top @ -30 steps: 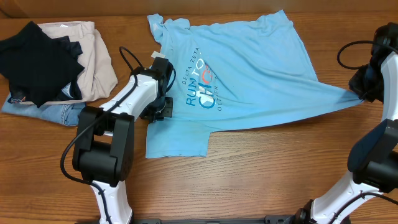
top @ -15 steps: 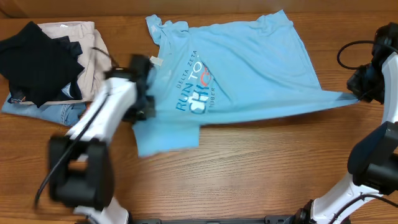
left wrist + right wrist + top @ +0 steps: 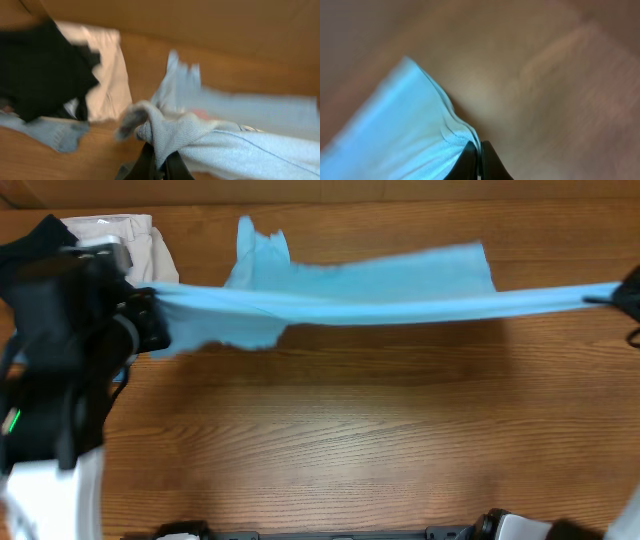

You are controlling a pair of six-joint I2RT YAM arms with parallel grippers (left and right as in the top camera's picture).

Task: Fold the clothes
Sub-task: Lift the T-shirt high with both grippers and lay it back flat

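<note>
T-shirt: I see the sky-blue T-shirt (image 3: 370, 295) pulled into a long narrow band across the far half of the bench (image 3: 350, 440). One flap, a sleeve, points at the far edge, and a looser panel spreads on the far side near the right end.
Long axis: it runs left to right, roughly parallel to the far edge, and spans almost the whole bench.
Left end effector: the left end effector (image 3: 150, 320) sits close to the left edge. In the left wrist view its fingers are pinched tight on a bunched fold of the shirt (image 3: 240, 145).
Right end effector: the right end effector (image 3: 625, 295) is at the right edge, closed down on a thin hem of the shirt (image 3: 395, 125), with no gap between the tips.
Direction from each: the cloth leads rightward from my left grasp and leftward from my right, so it hangs between the two.
Nearer arm: neither, since each holds one end.
Neighbours: the black garment (image 3: 40, 75), beige trousers (image 3: 107, 75) and blue denim (image 3: 50, 132) are piled at the far-left corner, just beside the left grasp.
Next move, my judgement: the slack lies on the far side of the taut line, so I'd lay the shirt down that way, clear of the pile.
</note>
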